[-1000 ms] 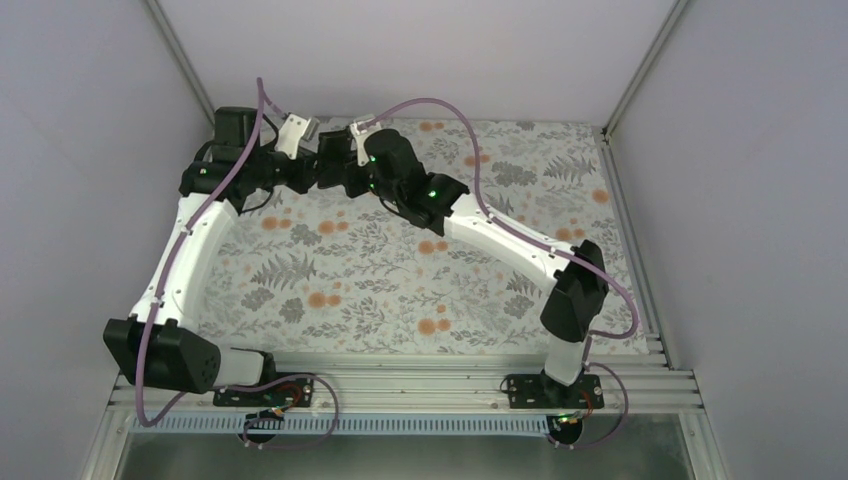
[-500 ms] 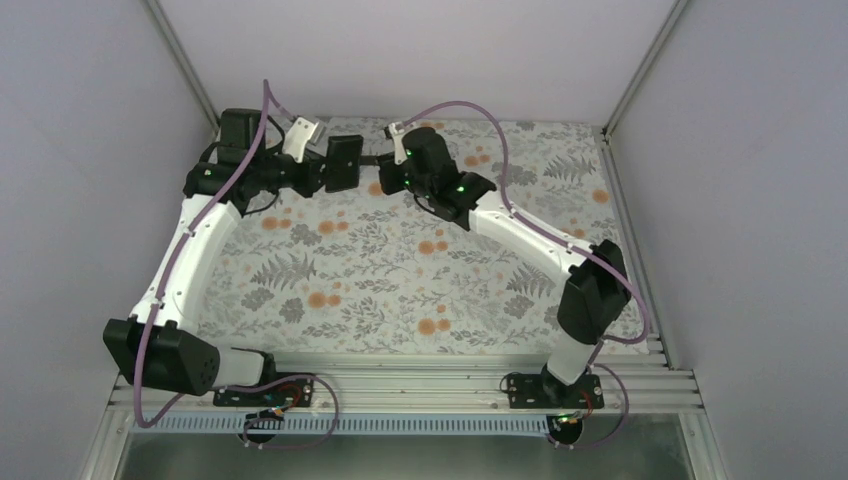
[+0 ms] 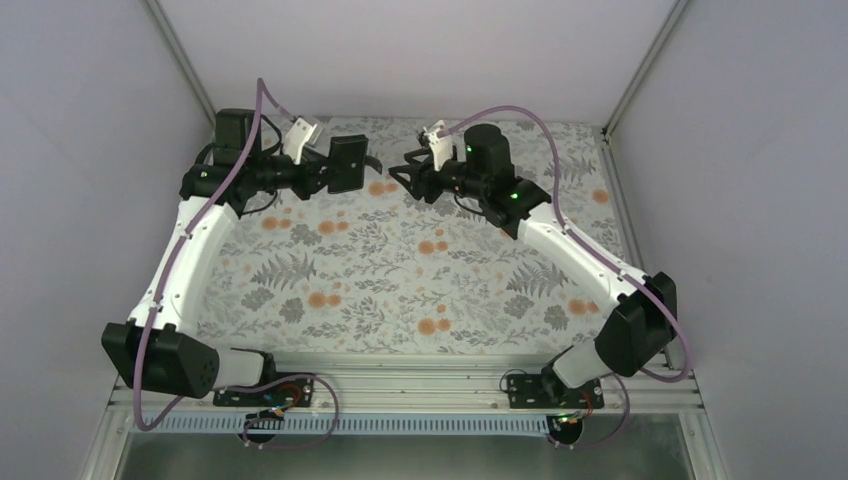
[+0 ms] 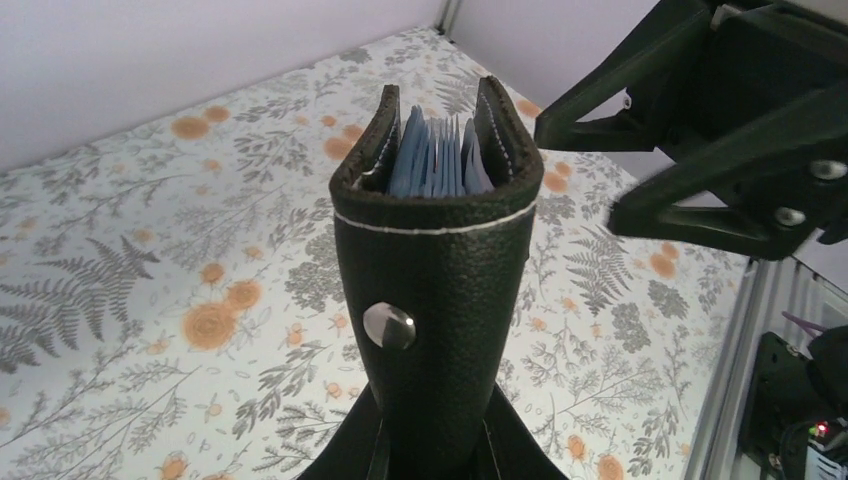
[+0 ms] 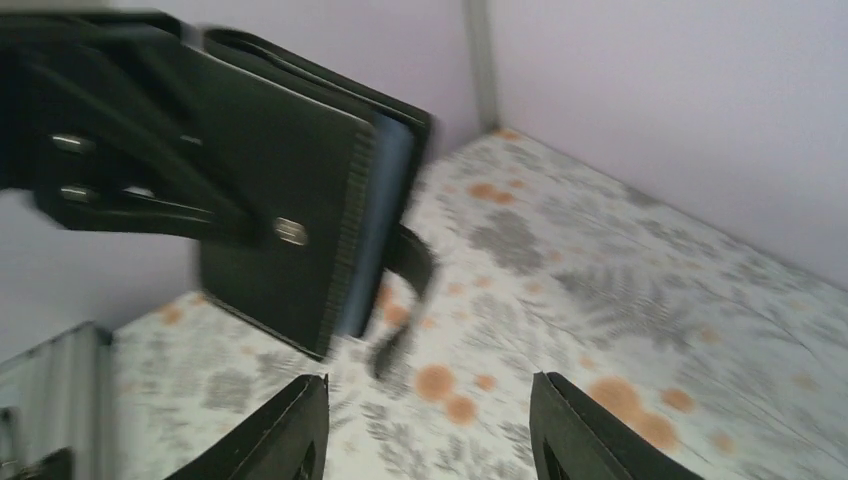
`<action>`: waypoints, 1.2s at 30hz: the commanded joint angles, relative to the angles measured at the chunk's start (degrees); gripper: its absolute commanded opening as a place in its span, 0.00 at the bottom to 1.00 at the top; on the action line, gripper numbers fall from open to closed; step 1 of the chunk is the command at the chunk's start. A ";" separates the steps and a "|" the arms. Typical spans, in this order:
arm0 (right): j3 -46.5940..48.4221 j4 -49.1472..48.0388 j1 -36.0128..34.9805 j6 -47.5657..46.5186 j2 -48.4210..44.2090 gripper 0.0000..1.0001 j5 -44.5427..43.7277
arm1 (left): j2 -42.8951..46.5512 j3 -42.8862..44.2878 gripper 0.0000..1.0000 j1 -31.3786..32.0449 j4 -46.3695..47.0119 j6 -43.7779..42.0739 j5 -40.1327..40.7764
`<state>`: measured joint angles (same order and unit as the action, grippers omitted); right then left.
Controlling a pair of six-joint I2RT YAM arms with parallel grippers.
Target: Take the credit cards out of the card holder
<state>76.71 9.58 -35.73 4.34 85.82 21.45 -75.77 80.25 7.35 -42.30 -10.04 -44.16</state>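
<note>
The left pincer [image 3: 325, 172] is clamping the card holder [image 4: 432, 270]; the empty, gaping right pincer [image 3: 400, 174] should be squaring onto exposed edges of the credit cards [image 4: 435, 160].

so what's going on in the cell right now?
The left gripper holds the black card holder up off the floral table, with its open edge turned toward the other arm. Blue-grey edges show packed between the covers; individual cards can be told apart. The right gripper is open and empty, facing the holder with a gap between them. No card is out yet.
</note>
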 commanded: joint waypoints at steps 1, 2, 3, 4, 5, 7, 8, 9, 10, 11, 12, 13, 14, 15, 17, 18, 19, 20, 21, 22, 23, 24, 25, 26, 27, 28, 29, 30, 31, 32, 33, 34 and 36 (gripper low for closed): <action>0.68 -5.88 0.03 -1.57 -1.02 0.55 15.04 | 1.16 -0.52 0.02 0.02 0.77 -1.91 -5.29; 1.21 -6.17 0.23 -1.10 -0.48 0.56 16.06 | 1.14 -0.45 0.02 0.03 0.70 -2.31 -6.59; 1.79 -6.36 0.49 -0.59 0.09 0.57 17.28 | 1.19 -0.51 0.02 0.05 0.49 -2.88 -8.36; 2.09 -6.64 0.80 -0.32 0.48 0.57 18.72 | 1.27 -0.53 0.02 0.03 -0.04 -3.67 -10.57; 2.24 -7.14 1.43 0.11 0.71 0.55 20.75 | 1.50 -0.43 0.02 0.03 -0.46 -4.54 -12.84; 1.53 -8.81 2.75 0.73 0.31 0.54 25.67 | 1.97 -0.30 0.02 0.03 -1.25 -5.77 -15.68; 1.30 -9.10 3.16 0.52 0.13 0.54 27.67 | 2.28 -0.21 0.02 0.03 -1.64 -6.32 -16.51; 1.51 -8.45 3.29 -0.13 0.17 0.54 28.54 | 2.45 -0.11 0.02 0.03 -1.93 -6.74 -17.02; 2.22 -7.19 3.37 -1.02 0.45 0.54 28.62 | 2.45 -0.09 0.02 0.05 -2.17 -7.08 -17.43; 2.88 -5.97 3.34 -1.42 0.82 0.54 28.65 | 2.45 -0.09 0.02 0.03 -2.36 -7.43 -17.51; 3.57 -5.42 3.35 -1.60 1.29 0.54 28.76 | 2.30 -0.09 0.02 0.03 -2.47 -7.59 -17.41; 4.03 -5.03 3.37 -1.76 1.64 0.53 28.90 | 2.18 -0.09 0.02 0.03 -2.49 -7.74 -17.25; 4.38 -4.73 3.32 -1.93 2.05 0.53 29.09 | 2.08 -0.14 0.02 0.03 -2.52 -7.80 -17.26; 4.55 -4.56 3.32 -2.03 2.33 0.53 29.01 | 2.11 -0.21 0.02 0.03 -2.52 -7.74 -17.32; 4.87 -4.58 3.38 -2.16 2.77 0.53 28.08 | 2.28 -0.10 0.02 0.07 -2.75 -8.00 -17.94; 5.20 -4.28 3.39 -2.12 3.08 0.53 27.21 | 2.42 -0.11 0.02 0.03 -2.94 -8.24 -18.43; 5.73 -3.90 3.49 -2.25 3.57 0.52 26.78 | 2.46 -0.03 0.02 0.03 -3.14 -8.62 -18.85; 6.25 -3.36 3.60 -2.56 4.09 0.51 26.70 | 2.45 0.00 0.02 0.04 -3.40 -8.87 -19.26; 6.67 -2.74 3.73 -3.06 4.59 0.51 26.94 | 2.46 0.00 0.02 0.03 -3.59 -9.12 -19.73; 6.98 -2.07 3.93 -3.49 4.91 0.50 27.12 | 2.49 0.00 0.02 0.03 -3.76 -9.31 -20.17; 7.04 -1.81 4.14 -3.92 5.06 0.49 27.41 | 2.49 -0.12 0.02 0.09 -3.89 -9.56 -20.55; 7.01 -1.58 4.44 -4.17 5.01 0.49 27.81 | 2.53 -0.08 0.02 0.04 -4.11 -9.95 -21.01; 6.78 -1.61 4.68 -4.36 4.80 0.49 28.40 | 2.67 -0.01 0.02 0.03 -4.37 -10.30 -21.39; 6.65 -1.74 4.70 -4.65 4.60 0.49 28.93 | 2.77 0.04 0.02 0.03 -4.59 -10.53 -21.80; 6.74 -1.72 4.70 -4.93 4.55 0.49 29.45 | 2.86 -0.02 0.02 0.07 -4.68 -10.64 -21.98; 6.97 -1.75 4.72 -5.07 4.71 0.49 30.24 | 2.87 -0.05 0.02 0.03 -4.71 -10.74 -21.95; 7.37 -1.74 4.72 -4.86 4.96 0.50 30.71 | 2.83 -0.20 0.02 0.03 -4.69 -10.97 -22.01; 7.84 -1.55 4.57 -4.73 5.37 0.50 30.58 | 2.82 -0.39 0.03 0.03 -4.67 -11.18 -21.83; 8.46 -0.78 4.29 -5.01 5.88 0.51 30.26 | 2.82 -0.81 0.02 0.07 -4.45 -11.22 -21.56; 8.89 0.11 4.04 -5.65 6.16 0.52 30.39 | 2.74 -1.09 0.03 0.09 -4.31 -11.30 -21.50; 8.73 0.43 3.84 -6.21 6.23 0.53 30.79 | 2.67 -1.29 0.02 0.11 -4.22 -11.20 -21.56; 8.21 -0.02 3.69 -6.34 6.02 0.55 31.63 | 2.58 -1.27 0.02 0.14 -4.12 -10.96 -21.54; 7.08 -1.19 3.20 -6.58 5.48 0.58 32.82 | 2.73 -1.09 0.02 0.16 -4.23 -10.92 -21.63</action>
<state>83.59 8.62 -31.70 -0.49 91.44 51.07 -74.41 79.35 7.40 -47.31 -19.51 -63.29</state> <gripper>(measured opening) 0.553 0.121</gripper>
